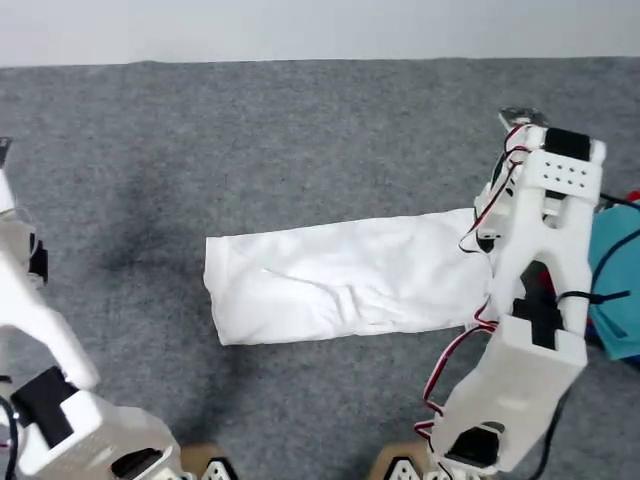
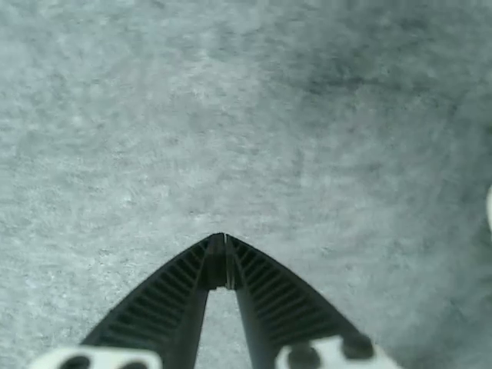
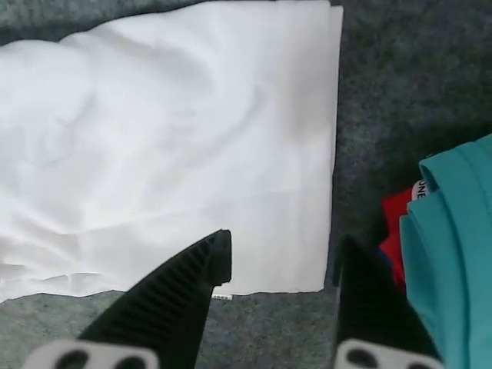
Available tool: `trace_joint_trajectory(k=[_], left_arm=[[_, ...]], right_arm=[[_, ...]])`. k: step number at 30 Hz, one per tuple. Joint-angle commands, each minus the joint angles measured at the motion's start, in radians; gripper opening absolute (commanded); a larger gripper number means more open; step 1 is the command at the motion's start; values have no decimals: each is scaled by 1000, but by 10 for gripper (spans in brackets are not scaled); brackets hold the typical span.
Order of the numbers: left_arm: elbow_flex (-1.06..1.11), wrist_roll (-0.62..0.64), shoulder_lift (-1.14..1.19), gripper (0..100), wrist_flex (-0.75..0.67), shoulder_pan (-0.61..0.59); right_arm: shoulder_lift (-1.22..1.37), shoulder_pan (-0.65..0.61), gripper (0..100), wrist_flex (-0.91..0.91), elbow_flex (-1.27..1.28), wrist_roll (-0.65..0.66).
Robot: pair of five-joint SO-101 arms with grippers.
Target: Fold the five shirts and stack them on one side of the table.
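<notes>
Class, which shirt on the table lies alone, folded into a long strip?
The white shirt, stretched across the middle of the table. The teal shirt lies folded at the table's side, over something red.

The worktop [image 1: 320, 130] has a soft grey cover. A white shirt [image 1: 340, 278], folded into a long strip, lies flat on it, with one end right under the right tool [image 3: 286, 246]. A blue-green shirt [image 1: 615, 290] lies just beside that tool, on top of something red [image 3: 393, 223].
</notes>
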Motion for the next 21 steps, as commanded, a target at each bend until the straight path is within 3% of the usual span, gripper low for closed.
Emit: trace_joint_trajectory(k=[1,8,21], left_arm=[[-19,2,-126,4,25,52],[-13,40,-305,4,32,158],[51,40,-310,4,38,164]], right_arm=[[-8,18,233,-7,-34,-6],[-7,16,233,-74,34,-9],[13,16,233,-308,232,-12]])
